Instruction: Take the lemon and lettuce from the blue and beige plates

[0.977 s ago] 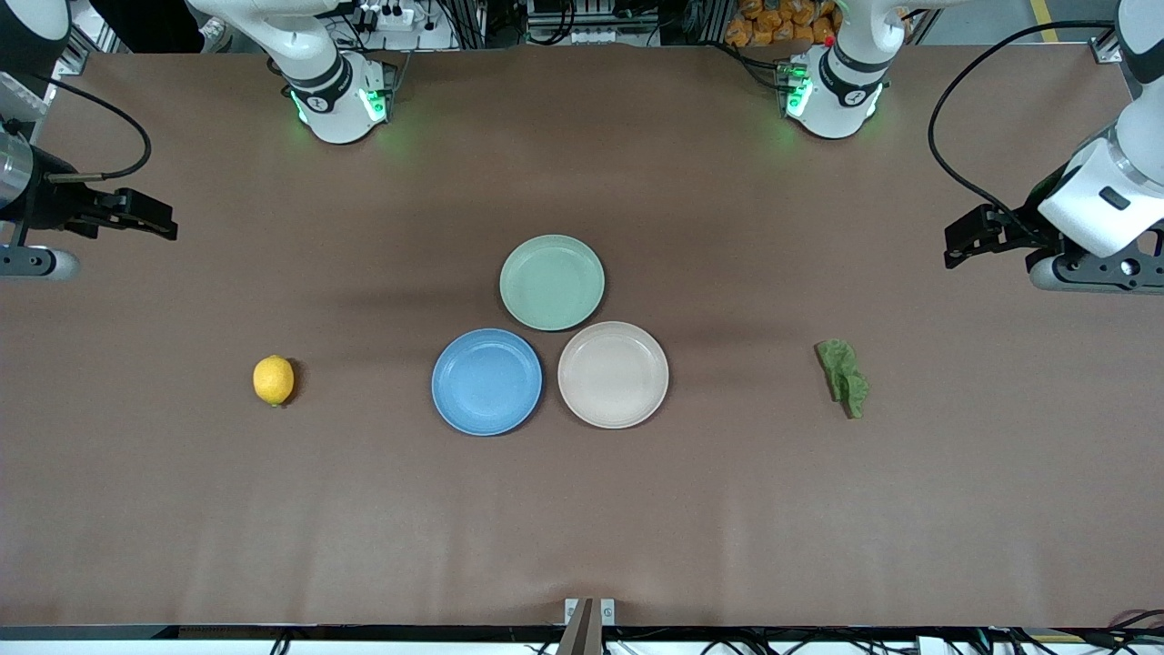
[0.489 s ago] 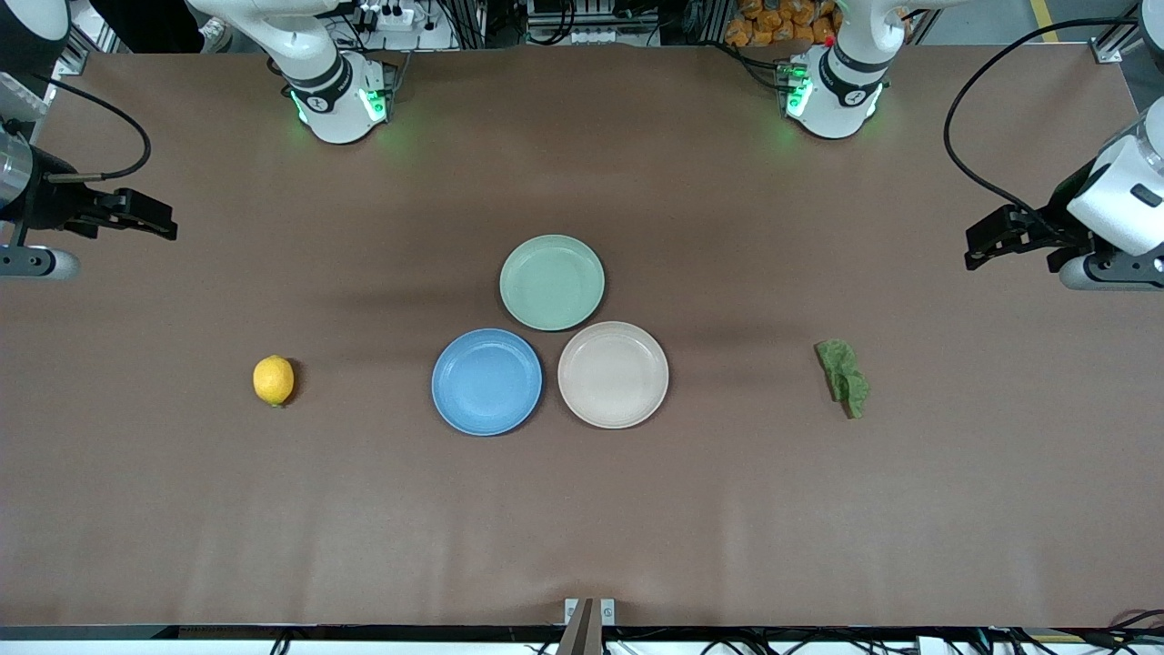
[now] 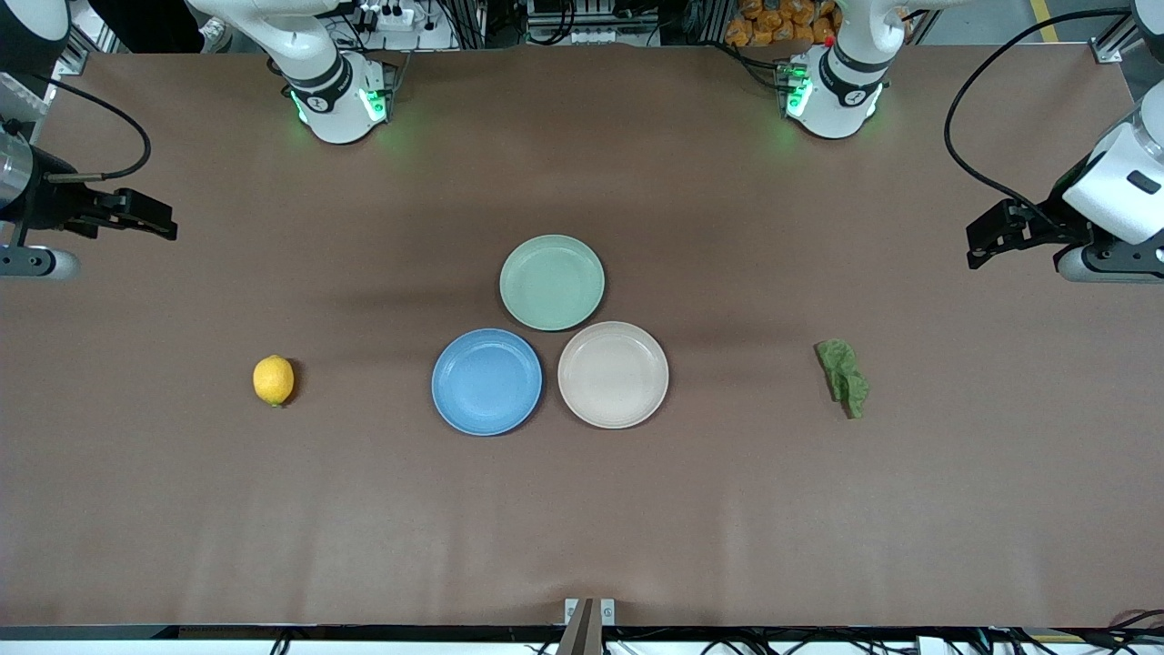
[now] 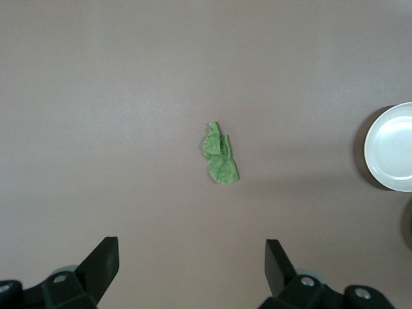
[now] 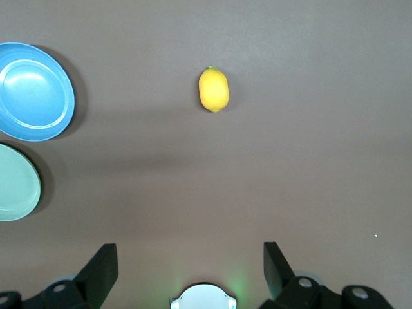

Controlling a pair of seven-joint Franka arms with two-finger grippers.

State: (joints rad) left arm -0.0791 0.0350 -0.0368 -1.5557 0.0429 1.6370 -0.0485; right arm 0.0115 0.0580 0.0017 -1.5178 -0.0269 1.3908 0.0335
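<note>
The lemon (image 3: 273, 379) lies on the bare table toward the right arm's end, apart from the blue plate (image 3: 486, 381). The lettuce (image 3: 843, 376) lies on the bare table toward the left arm's end, apart from the beige plate (image 3: 613, 374). Both plates hold nothing. My left gripper (image 3: 977, 246) is open and empty, up at the left arm's end; its wrist view shows the lettuce (image 4: 220, 153) and the beige plate's rim (image 4: 393, 147). My right gripper (image 3: 166, 223) is open and empty at the right arm's end; its wrist view shows the lemon (image 5: 213, 89) and blue plate (image 5: 32, 90).
A mint-green plate (image 3: 552, 282) holds nothing and sits close to the blue and beige plates, farther from the front camera than both. It also shows in the right wrist view (image 5: 16, 183). The arm bases (image 3: 336, 100) stand along the table's edge.
My left gripper has drawn back toward the left arm's end of the table, away from the lettuce. The right arm, the lemon, the lettuce and the plates have not moved.
</note>
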